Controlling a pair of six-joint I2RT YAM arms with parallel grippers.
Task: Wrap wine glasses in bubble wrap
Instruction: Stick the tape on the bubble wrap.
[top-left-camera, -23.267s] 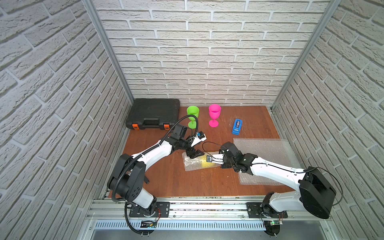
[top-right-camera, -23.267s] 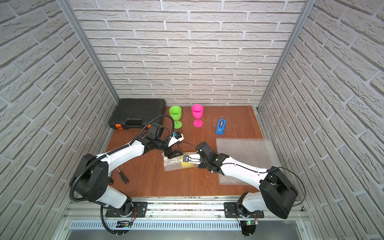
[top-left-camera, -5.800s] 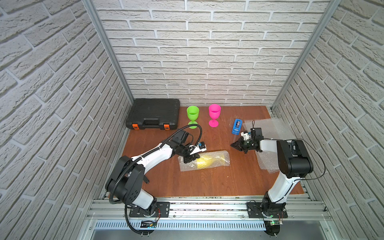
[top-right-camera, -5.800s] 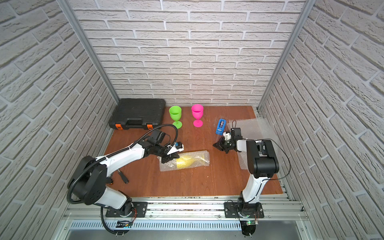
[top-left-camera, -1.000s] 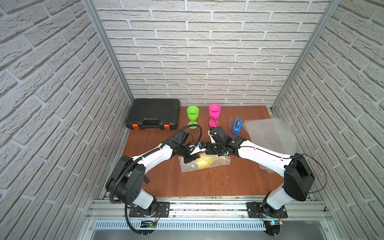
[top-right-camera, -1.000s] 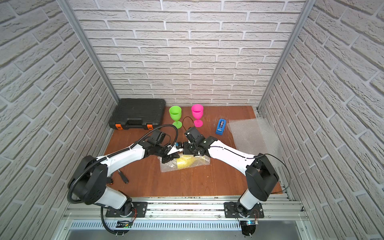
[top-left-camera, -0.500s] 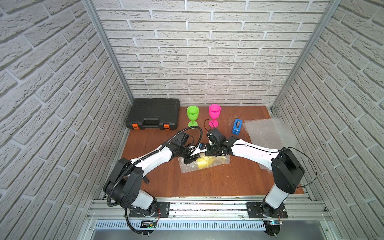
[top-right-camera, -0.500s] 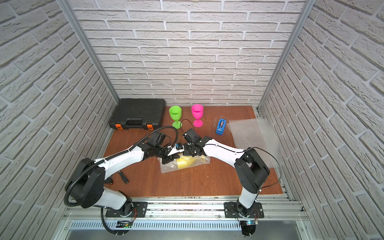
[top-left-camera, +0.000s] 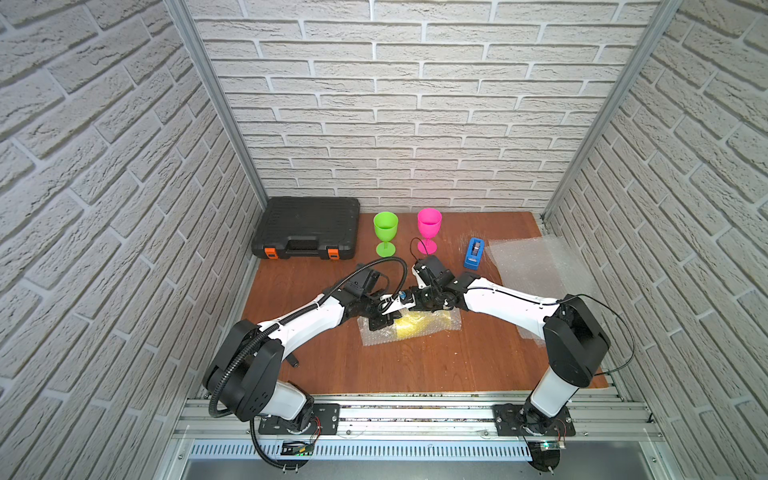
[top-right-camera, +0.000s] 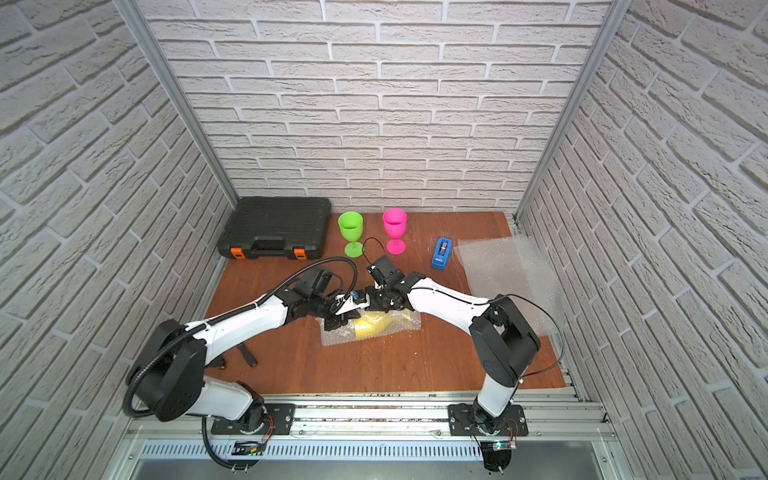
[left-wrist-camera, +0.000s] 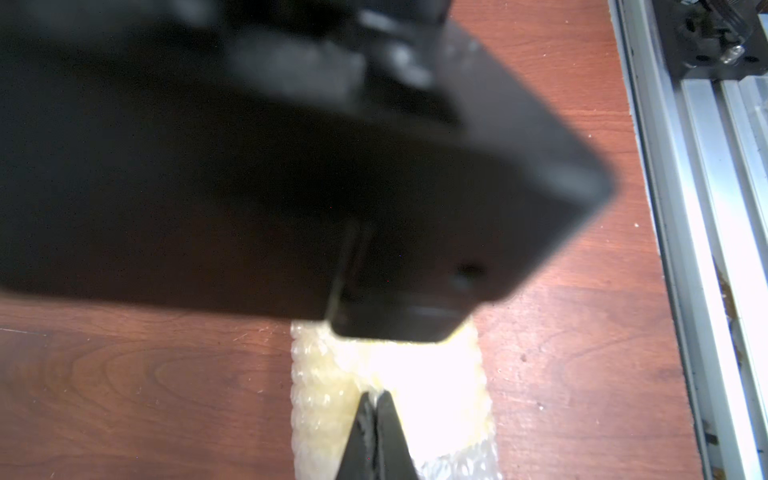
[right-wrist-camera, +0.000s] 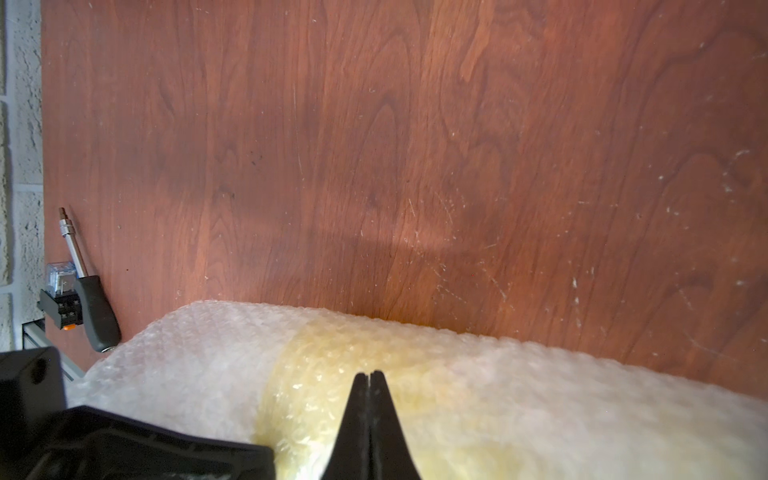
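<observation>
Right wrist view has the right gripper (right-wrist-camera: 368, 374) with its two black fingertips pressed together, just over the yellow goblet (right-wrist-camera: 316, 361). The goblet lies on its side, rolled inside a sheet of bubble wrap (right-wrist-camera: 187, 353) on the wooden table (right-wrist-camera: 415, 145); whether the tips pinch any film cannot be told. In the left wrist view the left gripper (left-wrist-camera: 375, 395) is likewise closed tip to tip over the same bundle, and the blurred black body of the other arm fills most of the frame. In both top views the bundle lies mid-table with its length running left to right, the yellow showing through the film, and the two grippers meet above its far left part. At the far edge the green goblet (top-left-camera: 385, 226) and, to its right, the pink goblet (top-left-camera: 429, 222) stand upright and unwrapped, mouths up. The black tool case (top-left-camera: 309, 226) sits in the far left corner, shut with two orange latches, so its contents are hidden. A blue tape dispenser (top-left-camera: 474, 252) stands right of the pink goblet, and loose bubble wrap sheets (top-left-camera: 536, 266) lie along the right side. Any lettering on the case or dispenser is too small to read. A black-handled screwdriver (right-wrist-camera: 93, 307) and a small clear-topped relay (right-wrist-camera: 62, 278) lie at the table's left edge.
</observation>
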